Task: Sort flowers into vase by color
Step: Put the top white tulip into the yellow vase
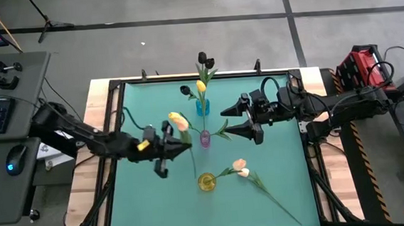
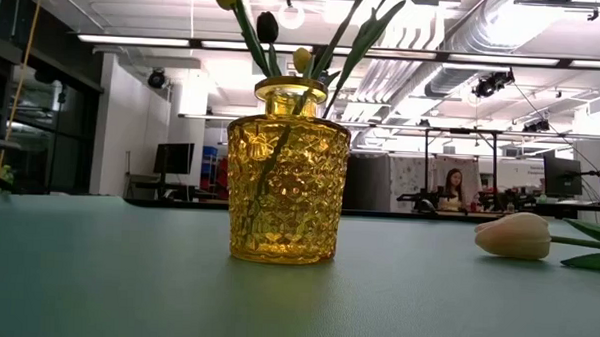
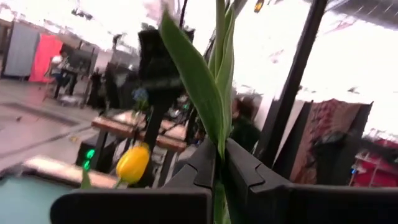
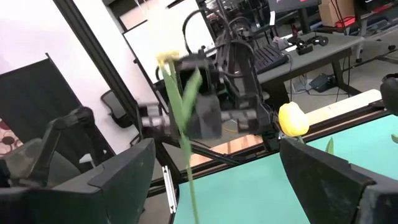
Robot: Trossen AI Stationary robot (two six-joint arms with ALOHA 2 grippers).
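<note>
Left claw (image 1: 178, 147): clenched on the green stem of a pale tulip (image 1: 178, 121), left of centre over the green tabletop (image 1: 277, 165); in the left wrist view the stem and a long leaf rise from between the two dark fingers (image 3: 199, 165).
Yellow vase (image 1: 207, 182): near edge of the tabletop, centre; textured amber glass in the low view, a tulip stem seen in it from above.
Purple vase (image 1: 205, 138): mid-tabletop, just right of the held tulip's head; it holds a yellow tulip.
Blue vase (image 1: 202, 107): farther back, carrying near-black tulips (image 1: 204, 59); three heads show beside and beyond it, toward the far edge.
Peach tulips (image 1: 240, 167): two pale heads right of the yellow vase, one leaning out of it, the other lying flat on the tabletop, its stem trailing toward the near right corner.
Right claw (image 1: 232, 121): released, fingers spread wide, right of the purple vase, gripping nothing.
Room: a person sits at a desk far behind the tabletop in the low view.
Writing: none legible on any vase or arm.
</note>
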